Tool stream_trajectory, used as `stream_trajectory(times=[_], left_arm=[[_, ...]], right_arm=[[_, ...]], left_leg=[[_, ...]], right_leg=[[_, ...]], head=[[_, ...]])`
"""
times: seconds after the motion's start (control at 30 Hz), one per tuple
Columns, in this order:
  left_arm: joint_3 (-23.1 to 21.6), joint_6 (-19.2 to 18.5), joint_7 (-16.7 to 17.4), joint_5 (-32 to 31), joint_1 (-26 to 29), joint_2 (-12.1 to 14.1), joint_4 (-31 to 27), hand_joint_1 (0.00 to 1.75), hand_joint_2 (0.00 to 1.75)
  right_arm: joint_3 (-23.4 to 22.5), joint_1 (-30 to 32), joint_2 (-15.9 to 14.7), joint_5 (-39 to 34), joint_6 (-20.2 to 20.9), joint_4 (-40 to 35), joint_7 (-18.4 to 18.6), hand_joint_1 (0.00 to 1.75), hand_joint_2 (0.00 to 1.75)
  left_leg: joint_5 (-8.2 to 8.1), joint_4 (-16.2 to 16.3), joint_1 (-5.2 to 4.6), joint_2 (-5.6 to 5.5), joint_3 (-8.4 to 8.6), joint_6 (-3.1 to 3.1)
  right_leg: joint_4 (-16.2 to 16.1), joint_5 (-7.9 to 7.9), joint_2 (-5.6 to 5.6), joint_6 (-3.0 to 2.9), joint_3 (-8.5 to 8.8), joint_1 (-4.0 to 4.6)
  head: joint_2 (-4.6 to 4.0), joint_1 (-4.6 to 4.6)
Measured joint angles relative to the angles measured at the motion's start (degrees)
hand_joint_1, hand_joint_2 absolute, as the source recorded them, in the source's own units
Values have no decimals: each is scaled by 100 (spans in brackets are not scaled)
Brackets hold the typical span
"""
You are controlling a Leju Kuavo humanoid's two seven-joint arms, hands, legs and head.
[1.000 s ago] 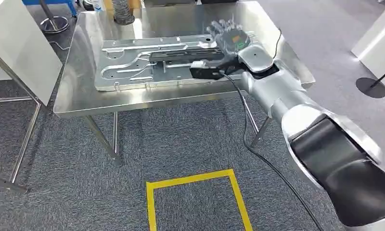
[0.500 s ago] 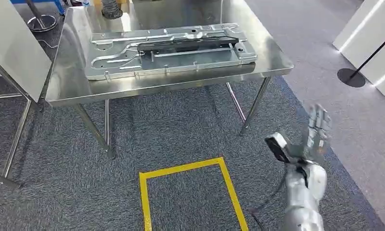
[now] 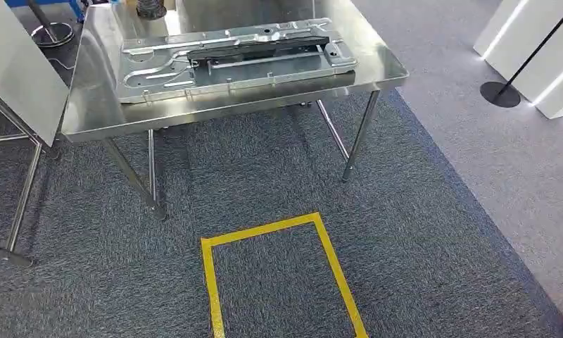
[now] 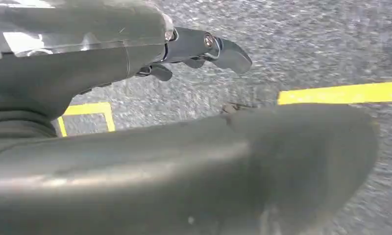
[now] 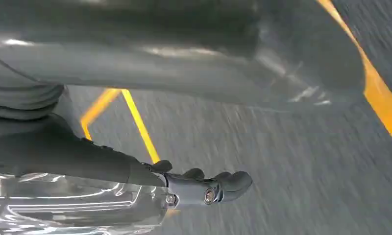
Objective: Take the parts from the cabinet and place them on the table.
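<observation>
Grey carpet floor [image 3: 419, 232] with a yellow tape rectangle [image 3: 279, 274]. Steel table [image 3: 89, 116] carries a stamped sheet-metal part [image 3: 152, 70], a black bar [image 3: 257, 48] lying along its top. Left robot hand [image 4: 194, 49] and right robot hand [image 5: 204, 188]: fingers extended, holding nothing, above carpet.

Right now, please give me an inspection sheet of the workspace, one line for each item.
Surface: steel table, shiny.
Job's things: stamped metal panel lying flat on the table, black rail part on top of it.
Clutter: dark ribbed cylinder at the table's back edge.
Hands: left hand and right hand hang over the carpet, holding nothing, fingers extended.
Cables: thin cable on the floor by the stanchion base.
Surroundings: grey carpet, yellow tape outline, stanchion base, white board.
</observation>
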Motion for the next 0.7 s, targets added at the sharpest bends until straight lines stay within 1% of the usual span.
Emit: stream_trajectory(times=[0.03, 0.07, 0.1, 0.13, 0.17, 0.2, 0.23, 0.27, 0.3, 0.33, 0.37, 0.4, 0.43, 0.47, 0.5, 0.53, 0.57, 0.6, 0.63, 0.67, 0.7], left_arm=[[-11, 4, 13, -11, 2, 2, 0, 0, 0], [-24, 0, 26, -17, -11, 6, 0, 0, 0], [-37, 2, 59, -24, -19, 13, 0, 0, 0], [-48, 2, 63, -33, -9, 22, 0, 0, 0], [-50, 2, 63, -33, -11, 30, 0, 0, 0], [-57, 2, 65, -35, -7, 41, 0, 0, 0], [-68, -2, 65, -50, -4, 50, 0, 0, 0], [-81, -9, 63, -61, -4, 57, 0, 0, 0], [-92, -11, 61, -72, -6, 57, 0, 0, 0], [-98, -13, 61, -76, -8, 57, 0, 0, 0], [-100, -13, 61, -85, -9, 59, 0, 0, 0], [-105, -13, 61, -109, -9, 57, 0, 0, 0], [-111, -18, 61, -120, -12, 59, 0, 0, 0], [-124, -20, 63, -129, -23, 61, 0, 0, 0], [-142, -20, 63, -138, -43, 98, -13, 0, 0], [-157, -28, 59, -140, -64, 96, -13, 0, 0], [-164, -31, 61, -157, -77, 96, -11, 0, 0], [-179, -33, 61, -168, -72, 96, -11, 0, 0], [-192, -35, 63, -170, -64, 96, -13, 0, 0], [-197, -44, 72, -170, -54, 87, -9, 0, 0], [-203, -42, 76, -170, -65, 94, -9, 0, 0]], right_arm=[[-11, 9, 57, 7, 42, 39, 18, 0, 0], [-28, 15, 129, 42, 59, 92, 20, 0, 0], [-33, 24, 170, 98, 105, 107, 17, 0, 0], [-33, 44, 170, 160, 166, 133, 0, 0, 0], [-31, 37, 170, 197, 212, 170, -15, 0, 0], [-26, 31, 164, 232, 260, 192, -57, 0, 0], [-22, 32, 137, 258, 308, 203, -99, 0, 0], [-13, 33, 74, 292, 354, 227, -120, 0, 0], [0, 33, -4, 319, 391, 262, -155, 0, 0], [22, 31, -106, 337, 428, 313, -177, 0, 0], [33, 30, -195, 348, 457, 361, -199, 0, 0], [42, 30, -298, 376, 507, 415, -227, 0, 0], [65, 30, -386, 406, 552, 463, -253, 0, 0], [94, 22, -487, 422, 587, 517, -269, 0, 0], [120, 16, -563, 442, 634, 577, -271, 0, 0], [147, 17, -676, 472, 678, 645, -273, 0, 0], [173, 17, -774, 498, 721, 713, -278, 0, 0], [194, 13, -862, 531, 765, 756, -290, 0, 0], [225, 14, -921, 551, 809, 796, -304, 0, 0], [255, 11, -951, 585, 837, 813, -304, 0, 0], [282, 8, -951, 617, 846, 822, -306, 0, 0]], left_leg=[[41, 14, 2, 10, -16, -46], [114, -2, 6, 10, -21, -104], [161, -13, 20, 9, -26, -146], [210, -21, 27, 3, -40, -196], [66, 41, 55, -8, -69, -213], [-267, 269, 57, -12, -152, -218], [-667, 700, 62, -16, -268, -219], [-972, 1121, 59, -23, -362, -219], [-1152, 1527, 52, -25, -427, -218], [-1149, 1769, 50, -28, -420, -204], [-959, 1789, 38, -30, -311, -170], [-727, 1605, 9, -30, -113, -121], [-543, 1236, -26, -31, 178, -39], [-505, 649, -91, -31, 618, 80], [-689, 76, -173, -23, 1036, 187], [-806, -413, -201, -15, 1283, 207], [-812, -455, -209, -36, 1282, 171], [-760, -455, -244, -41, 1250, 204], [-672, -502, -256, -40, 1226, 237], [-540, -595, -179, -12, 1193, 253], [-455, -606, -182, -17, 1108, 283]], right_leg=[[-221, -157, 26, -69, 103, 39], [-159, -129, 0, -103, 38, 48], [-122, -110, 1, -136, 15, 82], [-138, -55, -23, -218, -28, 74], [-138, 7, -65, -295, -75, 60], [-136, 64, -66, -361, -141, 83], [-135, 132, -76, -402, -221, 109], [-133, 200, -84, -426, -301, 140], [-124, 273, -92, -443, -401, 174], [-115, 340, -97, -457, -499, 209], [-102, 406, -101, -468, -604, 243], [-91, 469, -101, -474, -700, 275], [-89, 538, -101, -479, -786, 307], [-89, 615, -98, -481, -861, 321], [-81, 662, -105, -464, -889, 315], [-81, 708, -119, -437, -901, 316], [-98, 782, -149, -407, -917, 281], [-119, 843, -162, -373, -931, 240], [-148, 915, -162, -342, -934, 237], [-126, 870, -144, -317, -963, 247], [-13, 592, -92, -276, -1015, 246]], head=[[0, -2], [0, -2], [0, -2], [0, 0], [0, -2], [0, -2], [0, -2], [0, -2], [0, -2], [0, -2], [0, -2], [0, -2], [0, -2], [0, -2], [0, -2], [0, -2], [0, -2], [0, -2], [0, -2], [0, -2], [0, -2]])
